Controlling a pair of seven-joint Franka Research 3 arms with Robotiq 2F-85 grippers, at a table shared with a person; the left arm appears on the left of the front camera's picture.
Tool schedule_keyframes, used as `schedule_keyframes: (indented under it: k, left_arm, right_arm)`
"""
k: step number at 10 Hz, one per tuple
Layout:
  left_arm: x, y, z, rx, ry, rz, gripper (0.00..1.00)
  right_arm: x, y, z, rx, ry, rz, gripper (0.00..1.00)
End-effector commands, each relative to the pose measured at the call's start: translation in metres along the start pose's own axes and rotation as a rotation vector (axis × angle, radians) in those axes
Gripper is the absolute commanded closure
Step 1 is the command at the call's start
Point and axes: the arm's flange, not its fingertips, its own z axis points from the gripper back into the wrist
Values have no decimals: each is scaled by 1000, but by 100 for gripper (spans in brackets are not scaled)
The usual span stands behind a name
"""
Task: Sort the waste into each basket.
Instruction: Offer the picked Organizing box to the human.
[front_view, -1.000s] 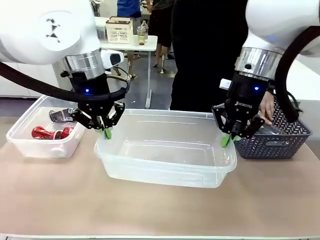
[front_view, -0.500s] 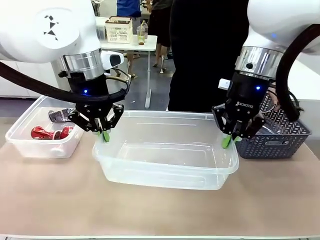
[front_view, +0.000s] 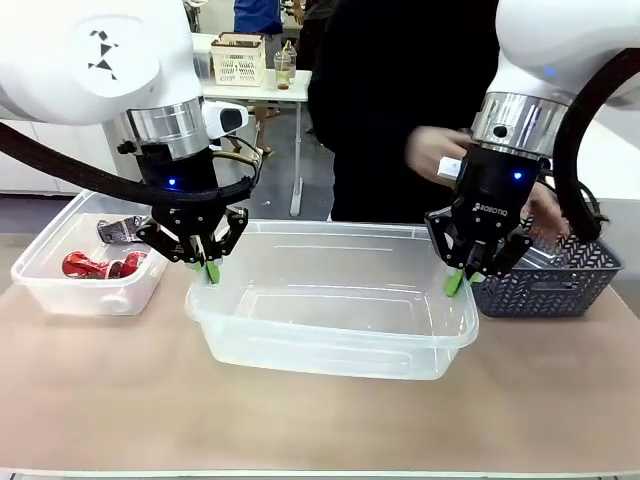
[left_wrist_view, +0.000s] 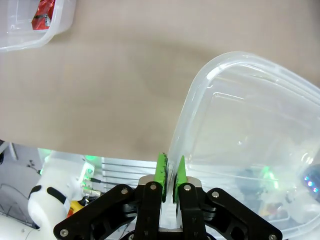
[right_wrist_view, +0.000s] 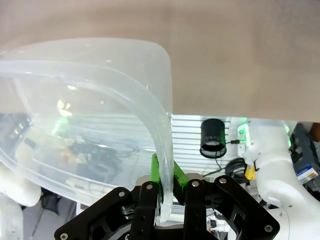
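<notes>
Front view, item one: middle clear tub (front_view: 330, 300) is spanning the centre above the table (front_view: 320, 430), with both short ends being gripped. Left gripper (front_view: 211, 268) is clamping nearly fully closed on the tub's left rim; the left wrist view is showing the thin wall running up between its green pads (left_wrist_view: 162, 170). Right gripper (front_view: 457, 281) is pinching the right rim likewise, wall sandwiched between its pads (right_wrist_view: 157, 172). Whether the tub is resting on the table or hanging just clear cannot be told. Item two: left clear tub (front_view: 60, 280) is standing just beside the left gripper, holding a red crushed can (front_view: 85, 265) and a dark silver can (front_view: 122, 230). Item three: dark grey lattice basket (front_view: 560, 285) is standing just behind the right gripper. A person's hand (front_view: 435, 150), blurred, is hovering beyond the middle tub's far edge.
</notes>
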Motion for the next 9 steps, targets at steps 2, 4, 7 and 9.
schedule_keyframes:
  k: [2, 4, 7, 9]
  left_arm:
    - [0, -1, 2, -2, -8, 44, 100]
    - [0, -1, 2, -2, -8, 44, 100]
    - [0, -1, 2, -2, -8, 44, 100]
    - [0, -1, 2, -2, -8, 44, 100]
  right_arm:
    - [-4, -2, 3, 3, 5, 20, 100]
    - [-4, -2, 3, 3, 5, 20, 100]
    - [-4, -2, 3, 3, 5, 20, 100]
    - [-4, -2, 3, 3, 5, 20, 100]
